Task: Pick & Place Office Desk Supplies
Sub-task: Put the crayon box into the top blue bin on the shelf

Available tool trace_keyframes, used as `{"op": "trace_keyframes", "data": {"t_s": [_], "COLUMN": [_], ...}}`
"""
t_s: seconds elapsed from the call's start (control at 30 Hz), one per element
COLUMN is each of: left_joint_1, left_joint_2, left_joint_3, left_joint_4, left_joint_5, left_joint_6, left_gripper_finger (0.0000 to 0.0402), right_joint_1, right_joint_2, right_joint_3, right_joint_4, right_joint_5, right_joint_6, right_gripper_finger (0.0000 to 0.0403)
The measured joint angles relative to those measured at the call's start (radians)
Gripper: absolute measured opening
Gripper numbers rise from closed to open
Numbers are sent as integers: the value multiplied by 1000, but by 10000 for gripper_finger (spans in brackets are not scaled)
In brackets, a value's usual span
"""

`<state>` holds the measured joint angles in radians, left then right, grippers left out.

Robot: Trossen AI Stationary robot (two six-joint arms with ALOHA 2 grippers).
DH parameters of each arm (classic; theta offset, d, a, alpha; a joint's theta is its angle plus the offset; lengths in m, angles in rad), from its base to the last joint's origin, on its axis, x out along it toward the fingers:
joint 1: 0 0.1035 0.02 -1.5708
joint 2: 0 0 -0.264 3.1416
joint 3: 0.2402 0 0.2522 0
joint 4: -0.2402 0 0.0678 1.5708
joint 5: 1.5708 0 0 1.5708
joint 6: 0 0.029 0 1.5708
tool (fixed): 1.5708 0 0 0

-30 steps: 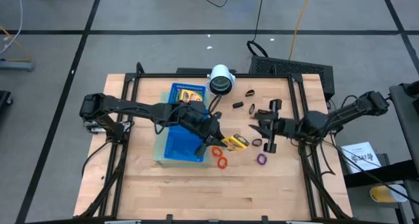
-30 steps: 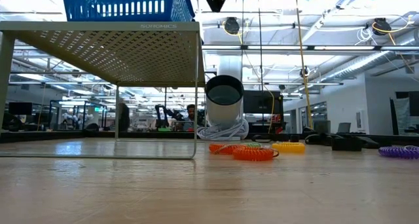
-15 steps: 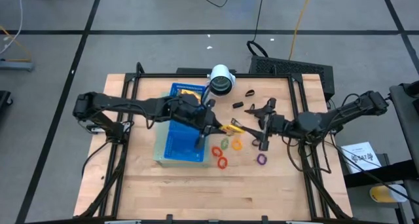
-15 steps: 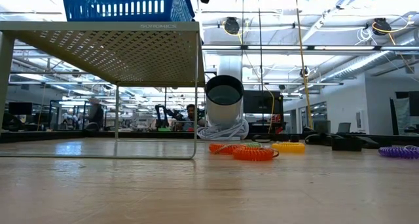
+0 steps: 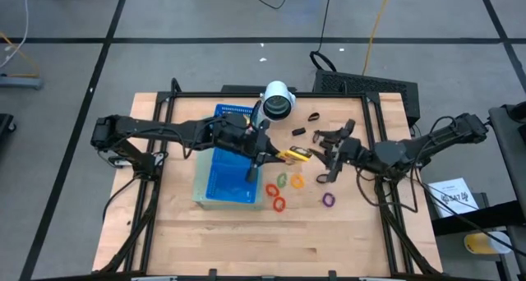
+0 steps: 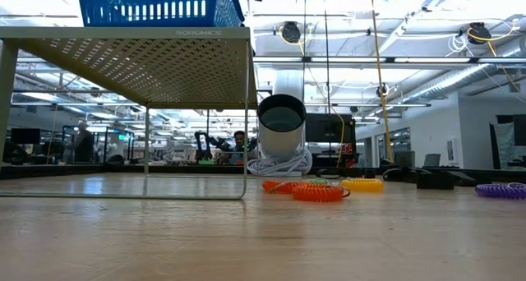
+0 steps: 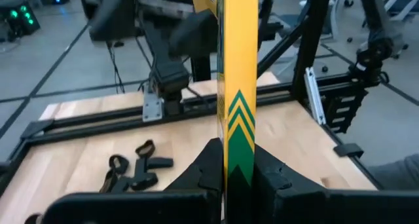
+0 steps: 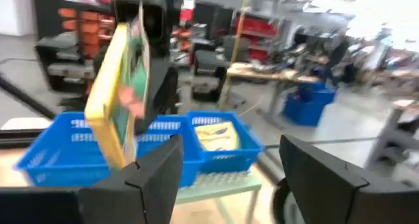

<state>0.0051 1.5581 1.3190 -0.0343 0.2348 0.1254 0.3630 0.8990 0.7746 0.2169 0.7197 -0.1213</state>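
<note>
Left claw [image 5: 269, 155]: closed on a yellow-and-green crayon box [image 5: 294, 155], held in the air just beside the blue tray [image 5: 222, 181], toward the middle of the surface [image 5: 246, 240]. In the left wrist view the box [image 7: 237, 86] stands on edge, pinched between the two fingers.

Right claw [image 5: 326, 159]: fingers spread wide, holding nothing, near the raised box on the side away from the tray.

Stored: one crayon box [image 8: 216, 136] lies in the tray's end compartment, the one nearest the surface's far edge, by the white cylinder [image 5: 278, 100].

Loose on the surface:
- black strap loops, near the far edge;
- coloured rings [image 5: 281, 182] in the middle: red, orange, green;
- a purple ring [image 5: 329, 200], a little toward the right edge.

Progress, as a judgement: early. One box looks placed, a second is in hand and not yet set down; all the visible strap loops and rings remain to be gathered.
</note>
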Motion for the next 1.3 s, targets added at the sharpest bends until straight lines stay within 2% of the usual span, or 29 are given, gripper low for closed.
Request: {"op": "trace_keyframes", "data": {"t_s": [0.1, 0.17, 0.33, 0.53, 0.73, 0.87, 1.17, 1.3], "left_joint_1": [-1, 0, 0, 0, 0, 0, -7, -7], "left_joint_2": [0, 0, 11, 31, 58, 63, 62, 61], "left_joint_3": [0, 0, 0, 0, 0, 0, 0, 0], "left_joint_4": [34, 87, 217, 218, 260, 277, 276, 276], "left_joint_5": [3, 14, 28, 26, 25, 26, 18, 7], "left_joint_6": [7, 21, 22, -8, -27, -34, -50, -48], "left_gripper_finger": [32, 32, 32, 32, 32, 32, 33, 35], "right_joint_1": [-5, -5, -6, -6, -23, -29, -41, -35], "right_joint_2": [11, 32, 80, 115, 151, 189, 231, 222], "right_joint_3": [0, -6, -56, -99, -127, -128, -128, -128], "right_joint_4": [-67, -71, 104, 341, 460, 496, 563, 568], "right_joint_5": [-70, -72, -155, -204, -298, -303, -302, -300], "right_joint_6": [75, 94, 52, -44, -67, -79, -120, -133], "right_gripper_finger": [242, 242, 242, 242, 233, 188, 28, 26]}}
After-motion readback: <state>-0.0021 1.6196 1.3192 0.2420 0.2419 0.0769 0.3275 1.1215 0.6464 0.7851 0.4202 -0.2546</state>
